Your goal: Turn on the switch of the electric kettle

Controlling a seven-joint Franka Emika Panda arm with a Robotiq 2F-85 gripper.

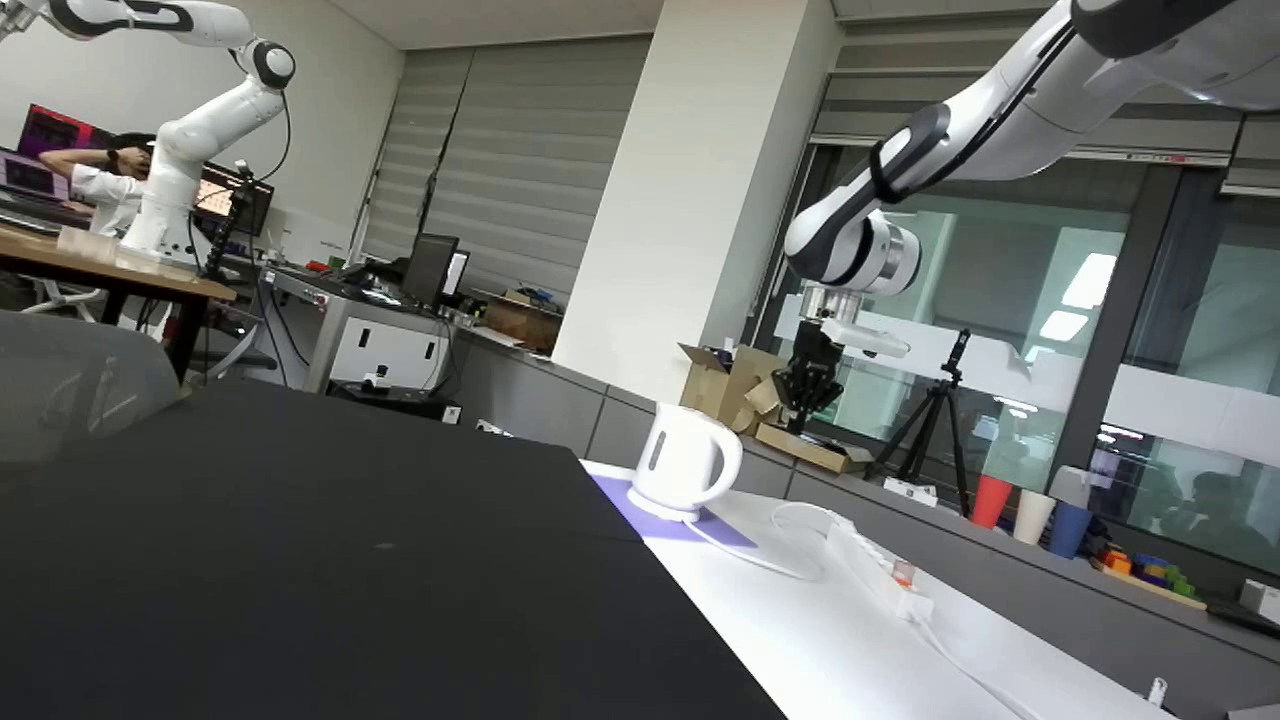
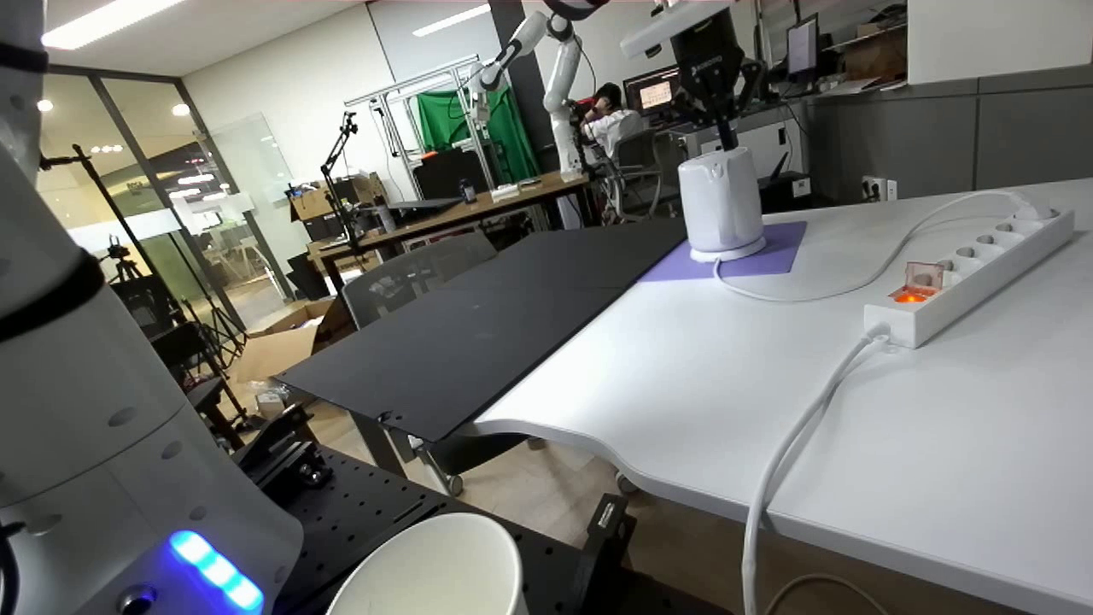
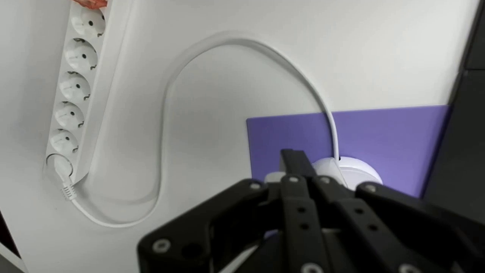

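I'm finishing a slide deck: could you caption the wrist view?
Closed gripper partly hiding the kettle on a purple mat, its cord looping to one end of a power strip.

White tabletop — mat, power strip

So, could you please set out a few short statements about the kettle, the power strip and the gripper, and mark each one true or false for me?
1. The electric kettle stands upright on a purple mat. True.
2. An orange light glows on the power strip. True.
3. Nothing is plugged into the power strip. False: the kettle's cord ends in a plug seated in it, at one end.
4. The gripper is shut, its jaws together. True.
5. The electric kettle has no handle. False: a white loop handle shows at its side in an exterior view.
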